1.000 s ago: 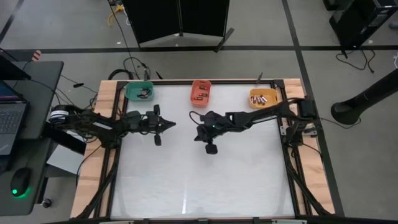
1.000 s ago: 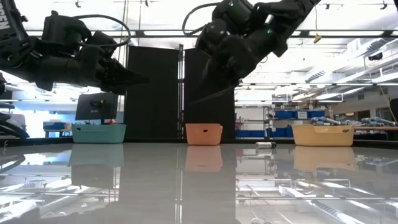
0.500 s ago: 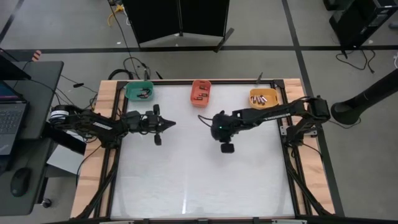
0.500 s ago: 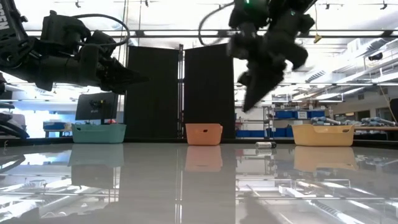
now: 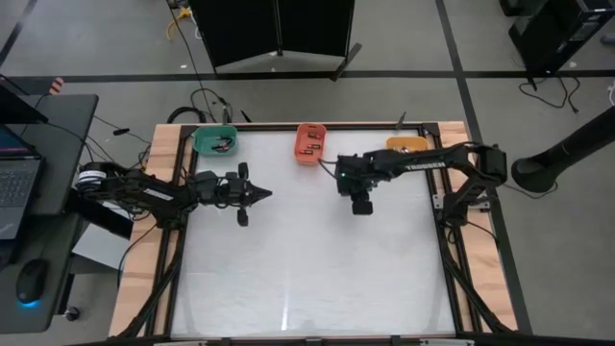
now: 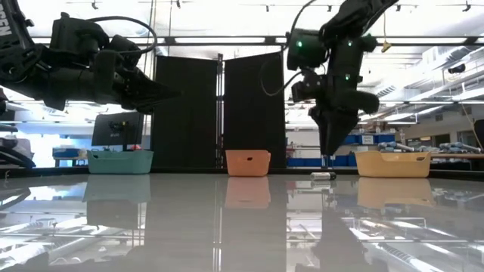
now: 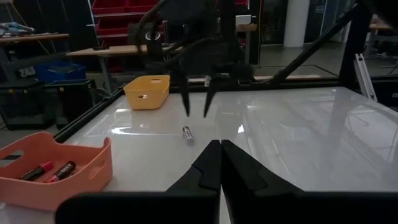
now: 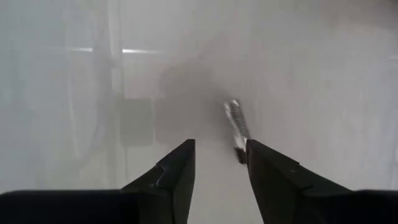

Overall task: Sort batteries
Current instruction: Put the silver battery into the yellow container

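One small silvery battery [image 8: 237, 129] lies on its side on the white table toward the far right, also in the low view [image 6: 323, 175] and the left wrist view [image 7: 187, 134]. My right gripper [image 7: 197, 104] hangs just above it, fingers pointing down and open, touching nothing; in its own wrist view [image 8: 219, 163] the battery lies just beyond one fingertip. My left gripper [image 5: 267, 193] stays shut and empty above the table's left half, pointing right.
Three bins stand along the far edge: a teal bin [image 5: 216, 140], an orange bin [image 5: 310, 142] holding red-ended batteries [image 7: 50, 171], and a yellow bin [image 5: 408, 144] partly under my right arm. The white table surface [image 5: 307, 279] spreads toward the near edge.
My right gripper has swung from the table's middle toward the right and far edges, nearer the yellow bin. It has tipped from slanting sideways to pointing straight down over the lone battery, and its fingers have opened.
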Tool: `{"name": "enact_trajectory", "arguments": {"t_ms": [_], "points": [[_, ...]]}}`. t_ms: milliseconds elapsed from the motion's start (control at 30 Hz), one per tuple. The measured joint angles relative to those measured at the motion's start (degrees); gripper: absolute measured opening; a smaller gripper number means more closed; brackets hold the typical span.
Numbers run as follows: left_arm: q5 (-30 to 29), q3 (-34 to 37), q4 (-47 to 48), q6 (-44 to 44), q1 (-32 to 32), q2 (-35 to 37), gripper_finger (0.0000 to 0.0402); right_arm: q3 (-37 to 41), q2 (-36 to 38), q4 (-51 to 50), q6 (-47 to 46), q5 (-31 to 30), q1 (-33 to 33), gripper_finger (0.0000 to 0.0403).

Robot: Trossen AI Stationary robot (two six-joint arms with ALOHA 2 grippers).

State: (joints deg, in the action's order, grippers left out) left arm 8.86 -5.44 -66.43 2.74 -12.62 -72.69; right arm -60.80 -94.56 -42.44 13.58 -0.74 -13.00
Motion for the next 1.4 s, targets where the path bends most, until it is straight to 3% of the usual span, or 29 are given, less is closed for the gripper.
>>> {"name": "enact_trajectory", "arguments": {"t_ms": [233, 900, 1400], "points": [[-0.1, 0.0, 0.1, 0.0, 0.0, 0.0, 0.0014, 3.8, -0.1, 4.7, 3.9, 4.3, -3.7, 0.0147], [-0.2, 0.0, 0.1, 0.0, 0.0, 0.0, 0.0014, 11.8, -0.1, 18.0, 4.6, 4.4, -4.4, 0.0142], [-0.3, -0.1, 0.0, 0.0, 0.0, 0.0, 0.0015, 14.2, 0.0, 20.9, 2.7, 5.3, -5.6, 0.0088]]}}
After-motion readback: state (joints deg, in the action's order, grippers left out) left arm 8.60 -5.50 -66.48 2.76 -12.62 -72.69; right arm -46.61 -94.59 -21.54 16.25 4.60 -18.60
